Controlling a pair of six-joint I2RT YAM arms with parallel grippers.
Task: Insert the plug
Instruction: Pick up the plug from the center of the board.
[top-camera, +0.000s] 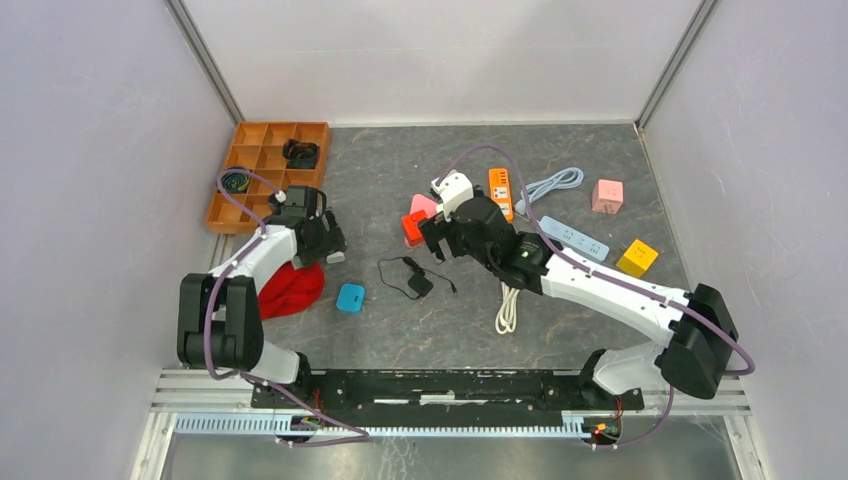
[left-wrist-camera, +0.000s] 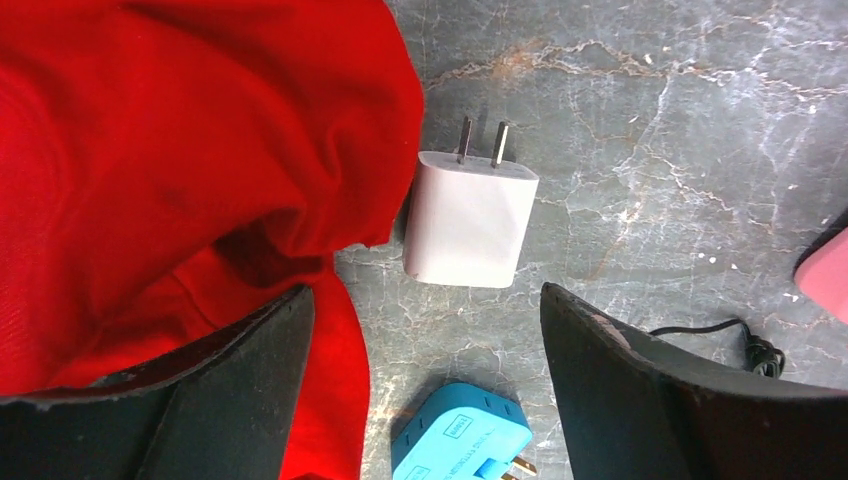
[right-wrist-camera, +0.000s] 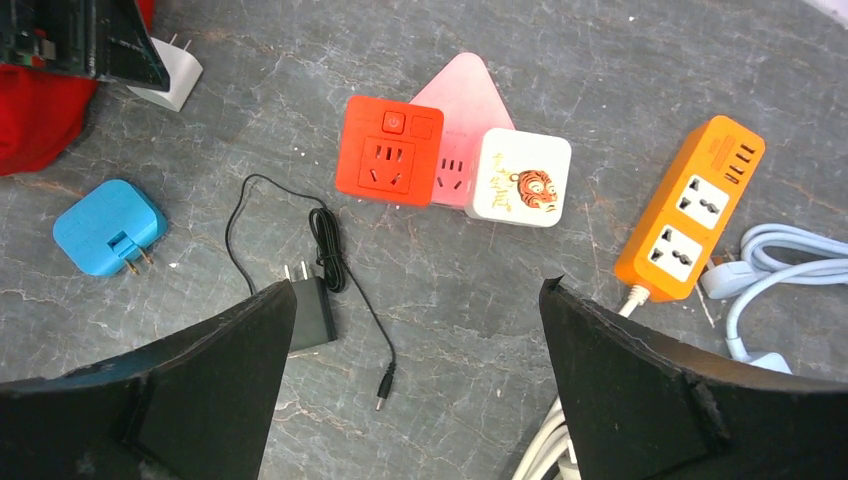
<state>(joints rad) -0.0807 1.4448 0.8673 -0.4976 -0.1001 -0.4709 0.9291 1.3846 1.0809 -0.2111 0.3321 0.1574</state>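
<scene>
A white two-prong plug (left-wrist-camera: 470, 218) lies flat on the grey table, prongs pointing away from me, its left side against a red cloth (left-wrist-camera: 180, 180). My left gripper (left-wrist-camera: 425, 295) is open just short of the plug, one finger over the cloth, with nothing between the fingers. In the top view the plug (top-camera: 335, 257) shows just beside the left gripper (top-camera: 325, 240). My right gripper (right-wrist-camera: 416, 285) hangs open and empty above a red socket block (right-wrist-camera: 388, 150), a pink block (right-wrist-camera: 455, 100) and a white tiger-print cube (right-wrist-camera: 518, 178).
A blue adapter plug (left-wrist-camera: 465, 440) lies just below the left gripper. A black adapter (right-wrist-camera: 312, 312) with a thin cord lies mid-table. An orange power strip (right-wrist-camera: 690, 210), pale blue strip (top-camera: 573, 238), white cable (top-camera: 508, 308), pink cube (top-camera: 607, 195), yellow cube (top-camera: 637, 258) and orange tray (top-camera: 265, 170) surround it.
</scene>
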